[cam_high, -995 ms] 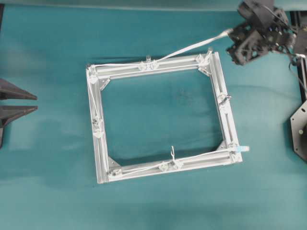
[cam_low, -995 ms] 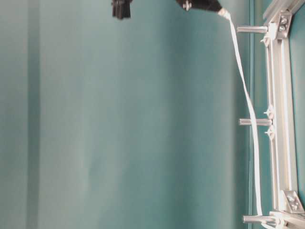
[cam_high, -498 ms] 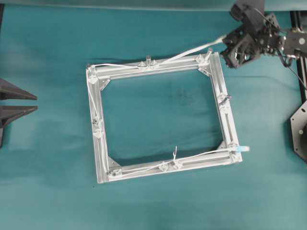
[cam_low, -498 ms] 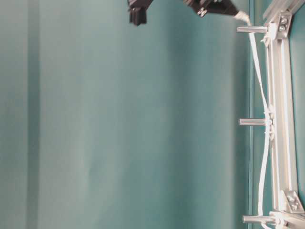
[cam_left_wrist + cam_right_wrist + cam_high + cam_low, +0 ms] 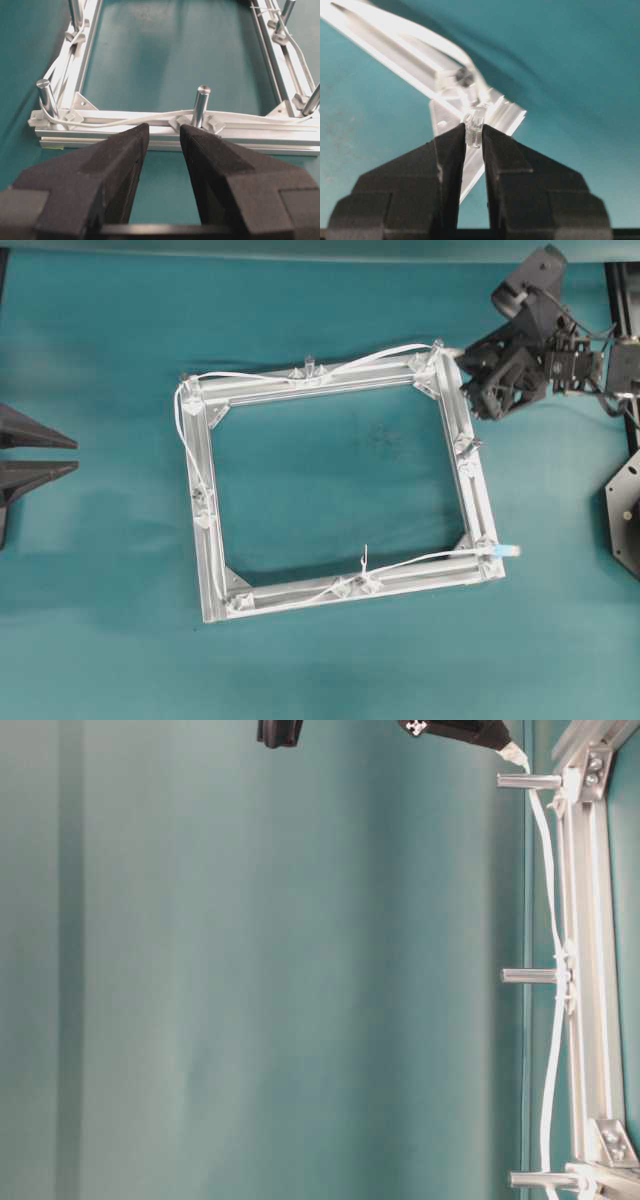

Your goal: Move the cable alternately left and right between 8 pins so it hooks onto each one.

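Thin limp white cable [image 5: 250, 375] runs round the frame [image 5: 478, 502] pins; right gripper [image 5: 473, 135] pinches its clear end connector, likely the firmest hold; left gripper [image 5: 164, 137] idle, jaws apart

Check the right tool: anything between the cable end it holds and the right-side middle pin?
Nothing visible. The right tool grips the cable end just outside the frame's top-right corner pin. Only bare frame bar lies on the way to the right-side middle pin.
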Motion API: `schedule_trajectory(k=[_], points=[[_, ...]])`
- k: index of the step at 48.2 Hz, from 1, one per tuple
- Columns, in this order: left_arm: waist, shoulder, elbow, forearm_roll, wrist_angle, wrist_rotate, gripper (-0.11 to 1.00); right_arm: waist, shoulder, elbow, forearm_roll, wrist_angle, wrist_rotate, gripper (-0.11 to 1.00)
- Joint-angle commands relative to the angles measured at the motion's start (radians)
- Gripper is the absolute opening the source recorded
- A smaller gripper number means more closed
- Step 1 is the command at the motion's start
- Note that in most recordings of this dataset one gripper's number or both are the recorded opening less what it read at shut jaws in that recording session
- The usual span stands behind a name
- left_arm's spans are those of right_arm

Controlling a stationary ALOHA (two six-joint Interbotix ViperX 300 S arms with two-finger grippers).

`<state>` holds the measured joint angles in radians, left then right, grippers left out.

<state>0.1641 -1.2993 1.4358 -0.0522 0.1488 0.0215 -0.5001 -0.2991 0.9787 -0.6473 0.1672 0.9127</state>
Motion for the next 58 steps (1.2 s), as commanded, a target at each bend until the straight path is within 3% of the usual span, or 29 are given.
schedule_trajectory(k=[1, 9, 28, 31, 37, 40, 47, 58], points=[[-0.002, 0.006, -0.015, -0.002, -0.005, 0.003, 0.44, 0.034, -0.018, 0.002, 0.02, -0.009, 0.002, 0.12], [-0.002, 0.006, -0.015, 0.0, -0.005, 0.003, 0.44, 0.063, -0.025, 0.032, 0.044, -0.005, 0.002, 0.12], [-0.002, 0.006, -0.015, 0.0, -0.005, 0.003, 0.44, 0.061, -0.031, 0.048, 0.04, -0.005, -0.003, 0.13], [-0.002, 0.006, -0.015, 0.0, -0.005, 0.003, 0.44, 0.063, -0.032, 0.046, 0.041, -0.005, -0.002, 0.24], [-0.002, 0.006, -0.015, 0.0, -0.005, 0.003, 0.44, 0.064, -0.04, 0.046, 0.041, 0.0, 0.0, 0.63], [0.0, 0.006, -0.015, 0.0, -0.005, 0.003, 0.44, 0.064, -0.052, 0.051, 0.041, 0.0, 0.0, 0.78], [-0.002, 0.006, -0.015, 0.0, -0.005, 0.003, 0.44, 0.066, -0.095, 0.069, 0.041, 0.002, -0.002, 0.69], [0.0, 0.006, -0.015, -0.002, -0.005, 0.003, 0.44, 0.066, -0.247, 0.124, 0.041, 0.067, -0.003, 0.69]])
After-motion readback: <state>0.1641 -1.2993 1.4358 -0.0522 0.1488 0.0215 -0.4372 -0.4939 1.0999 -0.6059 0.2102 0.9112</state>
